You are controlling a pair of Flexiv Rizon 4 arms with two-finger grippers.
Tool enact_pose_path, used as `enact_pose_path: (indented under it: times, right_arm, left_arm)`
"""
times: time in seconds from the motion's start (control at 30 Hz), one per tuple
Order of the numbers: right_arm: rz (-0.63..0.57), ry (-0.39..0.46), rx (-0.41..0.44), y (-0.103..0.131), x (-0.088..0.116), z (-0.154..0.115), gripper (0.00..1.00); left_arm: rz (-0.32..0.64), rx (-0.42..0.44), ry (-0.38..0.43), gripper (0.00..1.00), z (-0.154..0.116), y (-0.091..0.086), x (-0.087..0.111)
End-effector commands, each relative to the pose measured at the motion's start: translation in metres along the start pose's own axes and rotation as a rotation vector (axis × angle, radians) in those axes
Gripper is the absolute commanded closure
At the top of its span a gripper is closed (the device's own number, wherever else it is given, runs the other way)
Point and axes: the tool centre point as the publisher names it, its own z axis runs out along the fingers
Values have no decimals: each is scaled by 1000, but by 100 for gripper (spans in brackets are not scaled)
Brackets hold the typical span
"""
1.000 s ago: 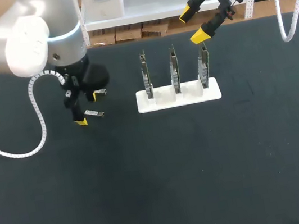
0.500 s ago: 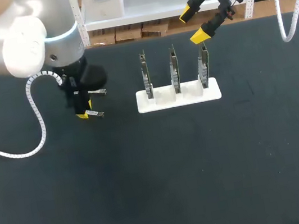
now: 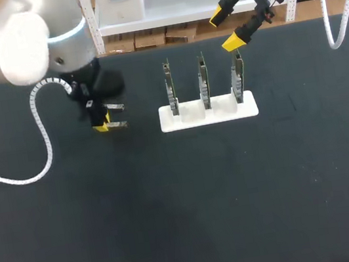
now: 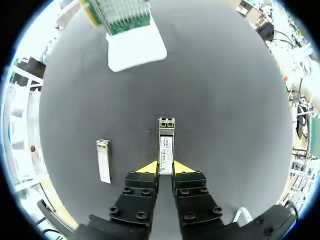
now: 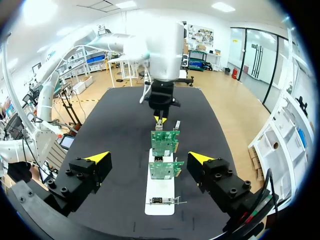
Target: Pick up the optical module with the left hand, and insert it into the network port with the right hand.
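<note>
Since a second ago, left gripper (image 3: 101, 124) has closed on optical module (image 3: 116, 125) low at black mat (image 3: 174, 211). Grasp looks done, lift next. Module: slim silver bar, white label, socket end pointing away from fingers, pinched at rear. Second module (image 3: 115, 106) lies just beside. Network cards (image 3: 203, 80) upright in white stand (image 3: 189, 117). Right gripper (image 3: 226, 28) wide open, empty, above rightmost card.

Three network cards (image 3: 203, 81) stand in a holder (image 3: 192, 115) mid-table. Left of it, the left gripper (image 4: 165, 169) holds the optical module (image 4: 166, 142), a second module (image 4: 103, 161) beside.
</note>
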Motion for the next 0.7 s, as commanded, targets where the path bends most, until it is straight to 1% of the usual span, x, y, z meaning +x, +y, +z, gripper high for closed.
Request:
enact_pose_path:
  times: [0.03,0.2,0.4,0.47,0.53,0.7]
  right_arm:
    - [0,0,2,1,0,0,0]
    - [0,0,2,1,0,0,0]
    - [0,0,2,1,0,0,0]
    - [0,0,2,1,0,0,0]
    - [0,0,2,1,0,0,0]
    - [0,0,2,1,0,0,0]
  left_arm:
    - [-6,-35,-63,100,-15,-7,0]
    - [-41,-88,-151,100,-35,-2,-11]
    - [-54,-158,-253,100,-57,8,-24]
    - [-51,-171,-300,100,-65,11,-28]
    - [-51,-174,-372,100,-73,13,-32]
    - [-59,-204,-426,100,-93,15,-37]
